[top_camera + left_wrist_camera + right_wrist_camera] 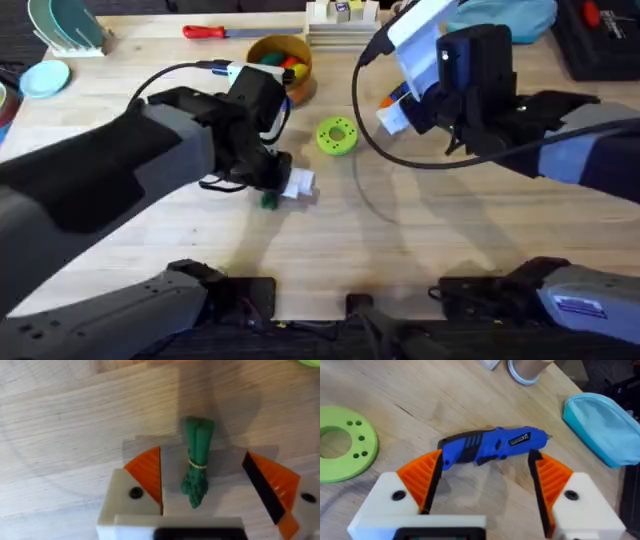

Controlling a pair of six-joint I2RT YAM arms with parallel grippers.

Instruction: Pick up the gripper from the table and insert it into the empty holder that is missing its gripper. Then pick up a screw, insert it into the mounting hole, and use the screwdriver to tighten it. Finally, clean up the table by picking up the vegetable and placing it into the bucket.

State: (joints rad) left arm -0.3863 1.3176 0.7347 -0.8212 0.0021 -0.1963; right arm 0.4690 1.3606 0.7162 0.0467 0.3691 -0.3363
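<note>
Vegetable (196,462) lying flat on bench (120,80), right between spread orange fingers of left tool (210,487), nothing gripped yet. Right tool (485,485) also spread wide, screwdriver (492,445) lying on bench between its pads. Lime disc (337,136) sits between both arms, bucket (280,62) just behind with toy food in it, red-handled screwdriver (215,32) beside that.

Grey-and-black arms trail black cables; each claw (205,495) (485,480) has white blocks with black screws and orange ribbed pads.
</note>
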